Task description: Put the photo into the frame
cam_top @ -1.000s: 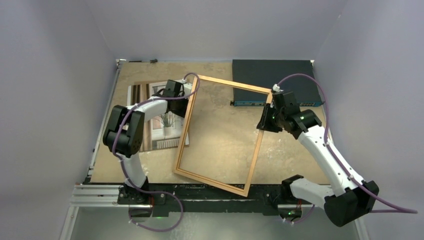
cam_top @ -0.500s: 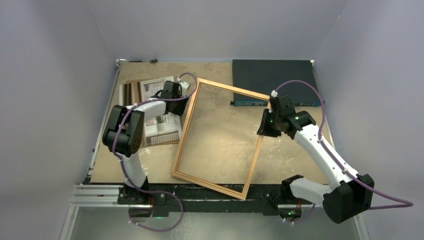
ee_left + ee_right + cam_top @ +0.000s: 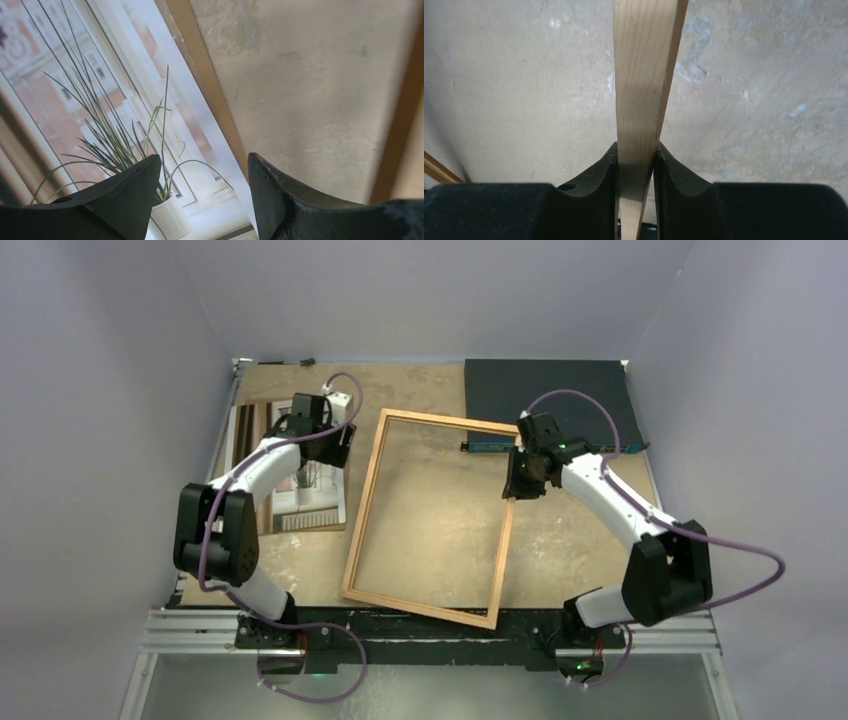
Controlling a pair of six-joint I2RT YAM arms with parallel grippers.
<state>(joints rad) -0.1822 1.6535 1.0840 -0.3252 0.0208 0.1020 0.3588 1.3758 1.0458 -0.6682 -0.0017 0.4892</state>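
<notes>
The photo [image 3: 300, 485], a window with a spindly plant, lies face up at the table's left. In the left wrist view the photo [image 3: 100, 110] fills the left half. My left gripper [image 3: 337, 448] hovers over the photo's right edge. The left gripper [image 3: 204, 156] is open with nothing between its fingers. The frame [image 3: 362, 510] spans the middle of the table, just right of the photo. My right gripper [image 3: 517, 480] is shut on the frame's right rail. In the right wrist view the right gripper [image 3: 636, 150] has both pads pressed against the pale wooden rail [image 3: 644, 75].
A dark blue flat box [image 3: 550, 395] lies at the back right, just behind the right gripper. The frame's near rail reaches past the front edge of the tan table [image 3: 580, 540]. A thin brown strip [image 3: 200, 75] runs along the photo's edge.
The frame has swung left and stands squarer to the table, carried by the right gripper. The left gripper and the photo have shifted left and back, and its jaws stand a little wider.
</notes>
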